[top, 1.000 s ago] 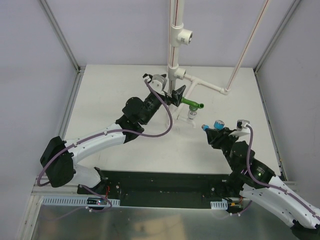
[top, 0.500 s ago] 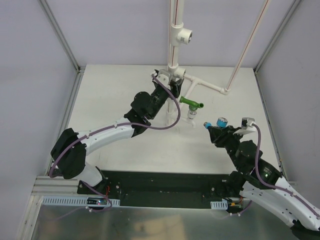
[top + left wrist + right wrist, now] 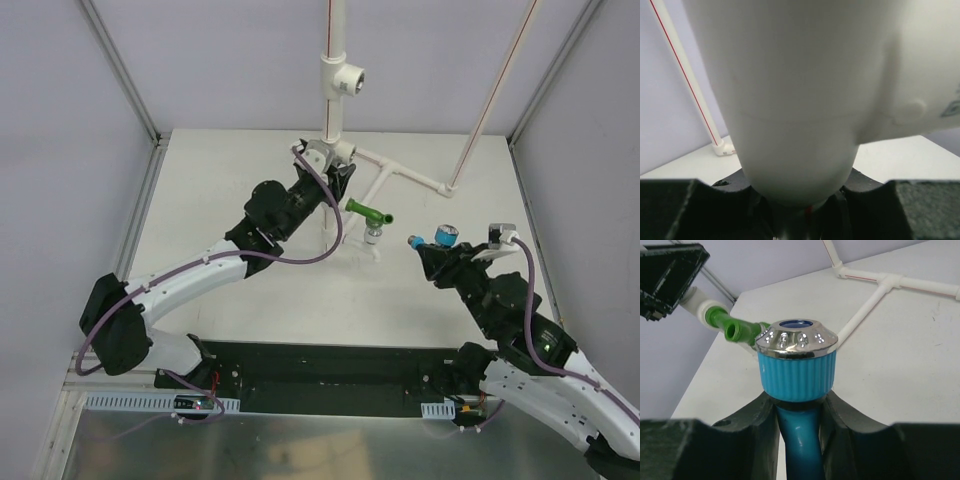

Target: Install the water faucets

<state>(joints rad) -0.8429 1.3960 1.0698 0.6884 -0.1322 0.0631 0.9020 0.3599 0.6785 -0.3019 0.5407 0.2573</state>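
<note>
**Blue faucet in the right fingers, green one already on the pipework**

The blue faucet stands upright a little right of centre in the overhead view. Its shiny silver cap faces up and its ribbed blue collar sits just above the right fingers, which are clamped on its blue stem from both sides. It hangs over the counter, well apart from the pipework.

The green faucet is near the middle of that view. It is plugged into a white socket low on the pipework, with its open spout toward the lower right. Just to its upper left, the left fingers are closed around the white pipe, which fills the left wrist view and seats between the dark pads at the bottom edge.
</note>
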